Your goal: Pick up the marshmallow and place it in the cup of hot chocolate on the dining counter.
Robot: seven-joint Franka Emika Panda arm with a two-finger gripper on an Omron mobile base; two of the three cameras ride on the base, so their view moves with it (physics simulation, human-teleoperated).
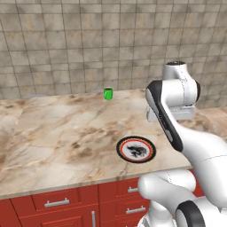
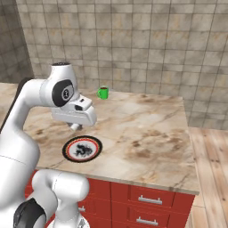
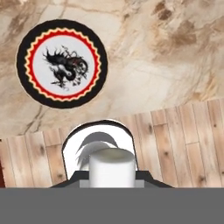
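In the left base view the green cup of hot chocolate [image 1: 108, 93] stands at the far edge of the dining counter [image 1: 57, 133]; a round plate [image 1: 136, 149] lies near the front edge, beside the arm.

In the right base view the gripper [image 2: 76, 126] hangs above the counter just beyond the plate's far rim, its fingertips hard to make out.

In the hand view the marshmallow [image 3: 112, 167] sits pinched between the narrowed jaws, with the plate and the counter's edge beyond.
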